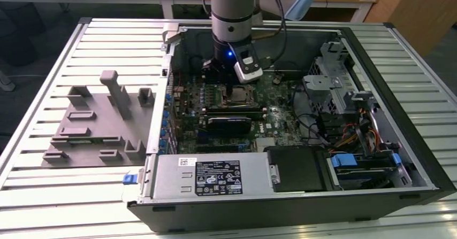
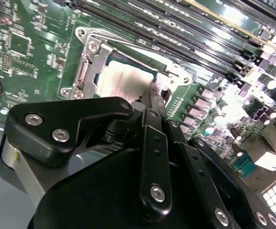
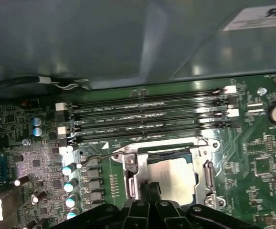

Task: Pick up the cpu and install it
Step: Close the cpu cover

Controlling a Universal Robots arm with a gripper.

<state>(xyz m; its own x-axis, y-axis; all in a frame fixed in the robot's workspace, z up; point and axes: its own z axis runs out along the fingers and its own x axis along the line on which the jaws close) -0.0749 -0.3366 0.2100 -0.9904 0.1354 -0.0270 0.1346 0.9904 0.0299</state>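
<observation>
A: Black gripper (image 3: 150, 187), tips pinched together in the first wrist view, nothing seen between them. Right at those tips: the cpu (image 3: 176, 174), silvery top up, flat inside the metal socket frame (image 3: 207, 167). Touching or just hovering? Can't tell.

B: Looks like the seating bit, going by that square fit. Best kept dead vertical, light pressure only, zero sideways nudging. Also worth minding the memory slots (image 3: 147, 119) just beyond the tips, close quarters there.
</observation>
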